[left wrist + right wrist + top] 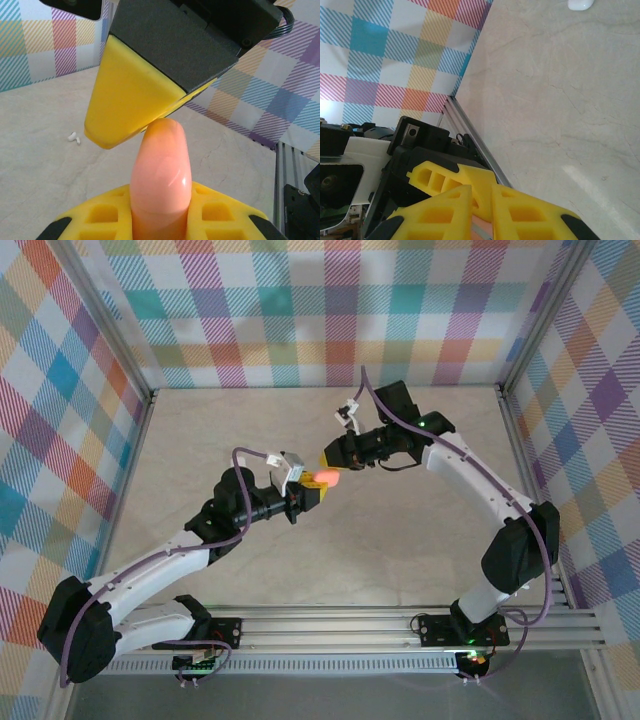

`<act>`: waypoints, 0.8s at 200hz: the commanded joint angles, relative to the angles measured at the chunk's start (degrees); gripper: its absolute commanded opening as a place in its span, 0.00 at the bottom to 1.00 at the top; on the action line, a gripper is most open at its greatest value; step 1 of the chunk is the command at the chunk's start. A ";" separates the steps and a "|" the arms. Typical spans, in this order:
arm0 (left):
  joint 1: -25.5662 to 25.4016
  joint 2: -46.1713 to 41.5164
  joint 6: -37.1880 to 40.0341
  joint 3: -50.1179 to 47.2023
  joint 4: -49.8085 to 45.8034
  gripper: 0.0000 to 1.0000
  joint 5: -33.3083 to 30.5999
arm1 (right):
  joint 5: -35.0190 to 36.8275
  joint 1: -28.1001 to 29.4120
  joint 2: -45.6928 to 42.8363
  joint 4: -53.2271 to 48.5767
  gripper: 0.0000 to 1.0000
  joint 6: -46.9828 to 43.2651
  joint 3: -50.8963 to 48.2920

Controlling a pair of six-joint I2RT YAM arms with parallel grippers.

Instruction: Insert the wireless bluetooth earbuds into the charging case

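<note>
Above surface (420, 550): L claw (311, 489) is clamped tight on the lower end of salmon-pink charging case (161, 175). R claw (329, 462), nearly closed, is at the case's top end; a pink sliver shows btwn its fingers (520, 215). One white earbud (73, 137) lies on surface, well apart from both claws.

Lighting is bright, even and diffuse, apparently from overhead. Top view is sharp; arms cast faint, soft shadows on the table (400, 550). Left wrist: specular highlight on the salmon-pink case (160, 175), close foreground soft. Right wrist: pale glare streak on the table, right gripper (481, 195) slightly out of focus.
</note>
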 commanded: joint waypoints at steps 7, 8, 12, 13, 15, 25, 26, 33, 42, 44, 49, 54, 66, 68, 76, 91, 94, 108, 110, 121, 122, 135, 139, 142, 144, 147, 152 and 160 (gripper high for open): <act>0.14 -1.32 -0.46 0.01 3.97 0.00 -2.30 | 0.18 0.55 -2.71 -0.62 0.20 -1.57 -1.10; 0.14 -1.34 -0.51 0.01 3.95 0.00 -2.31 | 0.29 0.48 -2.78 -0.38 0.20 -1.57 -1.25; 0.14 -1.47 -0.66 -0.05 3.93 0.00 -2.26 | 0.77 0.44 -3.47 0.50 0.21 -1.57 -1.75; 0.14 -1.50 -0.74 -0.06 3.93 0.00 -2.29 | 0.89 0.43 -3.64 0.74 0.21 -1.57 -1.92; 0.14 -1.61 -0.80 -0.14 3.92 0.00 -2.30 | 1.19 0.37 -3.98 1.19 0.21 -1.57 -2.18; 0.14 -2.09 -1.20 -0.63 3.84 0.00 -2.43 | 2.61 0.00 -5.79 3.42 0.23 -1.28 -3.79; 0.14 -2.12 -1.27 -0.66 3.84 0.00 -2.46 | 2.74 -0.01 -5.94 3.70 0.24 -1.29 -3.95; 0.14 -2.72 -1.63 -1.14 3.85 0.00 -2.84 | 3.54 -0.39 -7.27 5.22 0.27 -0.92 -5.03; 0.16 -3.66 -2.24 -1.79 3.79 0.00 -3.43 | 4.35 -0.87 -9.05 7.52 0.35 -0.53 -6.45; 0.14 -3.90 -2.40 -1.89 3.76 0.00 -3.56 | 4.53 -1.01 -9.56 8.07 0.37 -0.40 -6.90; 0.14 -4.57 -2.75 -2.28 3.60 0.00 -3.82 | 5.13 -1.20 -10.78 9.70 0.40 -0.27 -8.03; 0.14 -5.25 -3.11 -2.54 3.22 0.00 -4.01 | 5.78 -1.34 -11.94 11.76 0.42 -0.18 -9.42; 0.23 -7.07 -3.60 -3.04 1.73 0.00 -4.63 | 7.47 -1.60 -14.59 17.12 0.48 0.01 -13.21; 0.23 -7.37 -3.67 -3.10 1.31 0.00 -4.78 | 7.75 -1.61 -14.90 18.03 0.49 0.02 -13.84; 0.31 -8.58 -3.99 -3.36 -0.39 0.00 -5.80 | 8.39 -1.69 -16.00 21.24 0.53 0.17 -15.94; 0.70 -10.43 -4.87 -3.63 -3.68 0.00 -7.42 | 7.48 -1.69 -16.69 25.38 0.56 0.77 -17.90; 0.81 -10.75 -5.08 -3.75 -4.01 0.00 -7.41 | 7.18 -1.69 -16.64 26.07 0.57 0.88 -18.03; 1.42 -12.34 -6.81 -4.52 -4.60 0.00 -7.43 | 5.44 -1.70 -16.06 28.25 0.59 1.24 -18.52; 1.58 -12.51 -7.10 -4.72 -4.56 0.00 -7.35 | 5.24 -1.74 -15.92 28.42 0.59 1.25 -18.53; 2.34 -13.19 -9.20 -5.16 -4.43 0.00 -6.57 | 3.91 -1.69 -15.01 29.21 0.60 1.33 -18.60; 2.42 -13.29 -9.36 -5.16 -4.43 0.00 -6.37 | 3.83 -1.69 -14.90 29.21 0.60 1.33 -18.61; 3.48 -13.84 -11.58 -5.41 -4.43 0.00 -3.73 | 2.00 -1.69 -13.74 31.25 0.60 2.16 -19.28; 3.76 -13.87 -12.13 -5.50 -4.36 0.00 -2.86 | 1.61 -1.69 -13.30 32.14 0.60 2.66 -19.67; 3.96 -13.95 -12.56 -5.56 -4.34 0.00 -2.25 | 1.37 -1.69 -13.06 32.75 0.61 3.14 -19.91; 4.10 -14.06 -12.81 -5.60 -4.34 0.00 -1.94 | 1.13 -1.69 -12.91 33.14 0.60 3.37 -20.06; 4.28 -14.07 -13.17 -5.69 -4.29 0.00 -1.54 | 0.91 -1.71 -12.68 33.72 0.60 3.96 -20.24; 4.62 -14.09 -14.01 -5.85 -3.98 0.00 -0.87 | 0.32 -1.69 -12.29 34.67 0.60 4.85 -20.53; 5.23 -14.20 -15.36 -6.17 -3.21 0.00 0.00 | -0.36 -1.68 -11.99 35.74 0.60 6.10 -20.88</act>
